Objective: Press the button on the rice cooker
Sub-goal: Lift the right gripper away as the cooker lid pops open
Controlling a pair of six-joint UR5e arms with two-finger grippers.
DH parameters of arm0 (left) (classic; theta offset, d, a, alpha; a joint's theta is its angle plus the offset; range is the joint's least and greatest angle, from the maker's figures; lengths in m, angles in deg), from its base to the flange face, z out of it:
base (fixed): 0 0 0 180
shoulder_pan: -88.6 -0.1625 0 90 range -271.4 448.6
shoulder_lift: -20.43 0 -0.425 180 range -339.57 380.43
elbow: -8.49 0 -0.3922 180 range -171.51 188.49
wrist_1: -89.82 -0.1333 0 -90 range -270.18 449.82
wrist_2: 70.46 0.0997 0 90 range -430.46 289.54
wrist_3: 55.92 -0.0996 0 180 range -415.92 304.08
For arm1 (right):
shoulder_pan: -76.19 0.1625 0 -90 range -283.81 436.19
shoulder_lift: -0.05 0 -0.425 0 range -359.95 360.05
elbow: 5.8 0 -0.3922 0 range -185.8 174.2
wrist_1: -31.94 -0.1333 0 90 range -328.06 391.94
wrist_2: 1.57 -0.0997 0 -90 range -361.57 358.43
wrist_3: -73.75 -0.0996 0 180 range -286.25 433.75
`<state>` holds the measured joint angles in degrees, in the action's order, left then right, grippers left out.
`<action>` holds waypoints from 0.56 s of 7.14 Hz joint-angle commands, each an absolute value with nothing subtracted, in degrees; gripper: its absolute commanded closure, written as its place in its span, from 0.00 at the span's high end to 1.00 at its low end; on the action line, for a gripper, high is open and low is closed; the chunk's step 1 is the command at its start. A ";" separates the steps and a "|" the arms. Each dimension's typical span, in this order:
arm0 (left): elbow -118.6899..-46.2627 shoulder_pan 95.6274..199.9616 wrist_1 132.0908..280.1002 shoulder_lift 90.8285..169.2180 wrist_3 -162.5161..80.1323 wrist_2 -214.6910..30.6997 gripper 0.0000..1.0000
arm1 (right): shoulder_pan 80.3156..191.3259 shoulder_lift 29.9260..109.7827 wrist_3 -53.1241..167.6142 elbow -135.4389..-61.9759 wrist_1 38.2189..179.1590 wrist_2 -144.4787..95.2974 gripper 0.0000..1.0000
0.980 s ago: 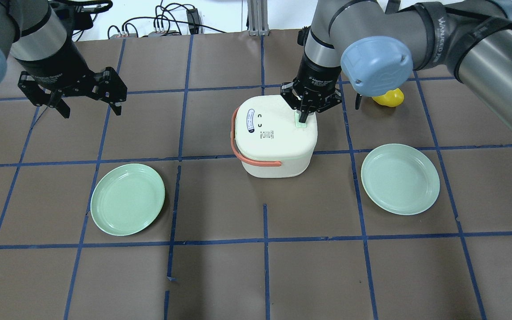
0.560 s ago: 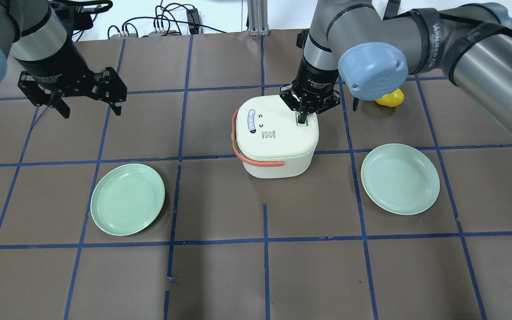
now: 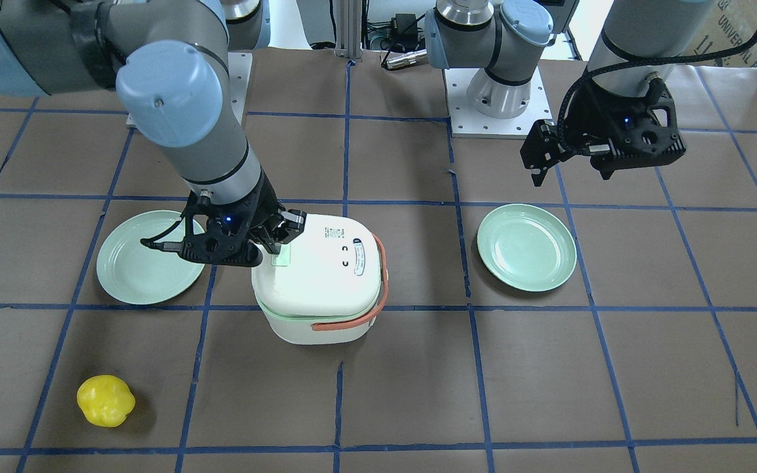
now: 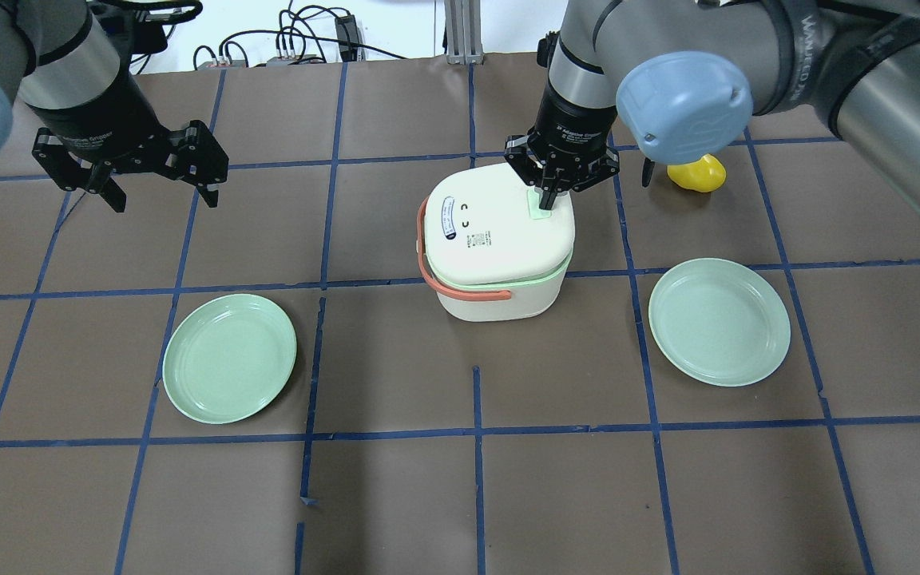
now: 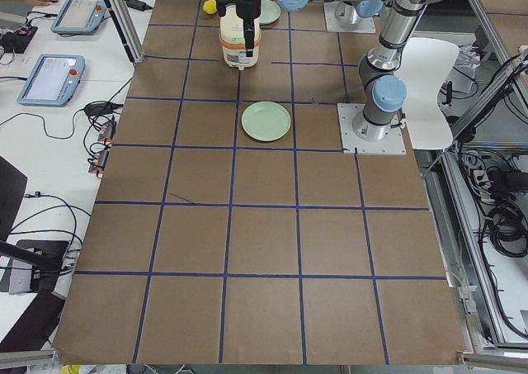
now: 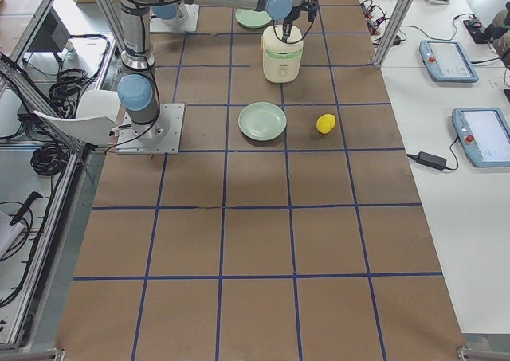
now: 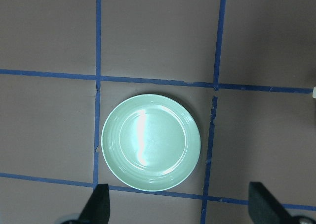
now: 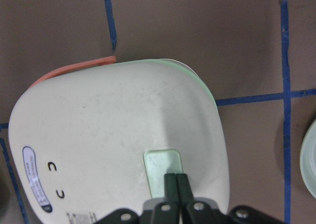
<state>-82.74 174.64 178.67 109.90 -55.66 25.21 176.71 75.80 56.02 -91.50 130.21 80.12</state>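
Left gripper (image 4: 164, 198) (1): held above the table (image 4: 476, 495), well left of the rice cooker (image 4: 492, 239); fingers spread wide, nothing held.
Plates (2): pale green, laid flat; one (image 4: 229, 358) left of the rice cooker, one (image 4: 719, 321) right of it, both on its robot side and apart from it.
Rice cooker (1): white, stood upright; orange handle (image 4: 460, 291) folded down along its left and near sides.
Button (image 4: 538, 204) (1): pale green rectangle, set in the rice cooker's lid toward the right side.
Right gripper (image 4: 546, 196) (1): pointed down over the lid; fingers pressed together, tips placed at the button.
Yellow object (image 4: 696, 173) (1): laid right of the rice cooker, on its far side.
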 commanded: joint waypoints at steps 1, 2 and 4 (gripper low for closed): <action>-82.74 174.64 178.76 109.90 -55.66 25.25 1.00 | 176.91 81.58 54.94 -86.77 121.11 80.26 0.55; -82.74 174.64 178.67 109.90 -55.66 25.16 1.00 | 176.74 83.00 55.02 -84.22 120.45 81.65 0.89; -82.74 174.64 178.67 109.90 -55.66 25.25 1.00 | 174.55 83.71 65.14 -81.74 120.45 89.45 1.00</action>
<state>-82.74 174.64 178.68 109.90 -55.66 25.23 175.74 82.98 58.79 -83.08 120.74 85.21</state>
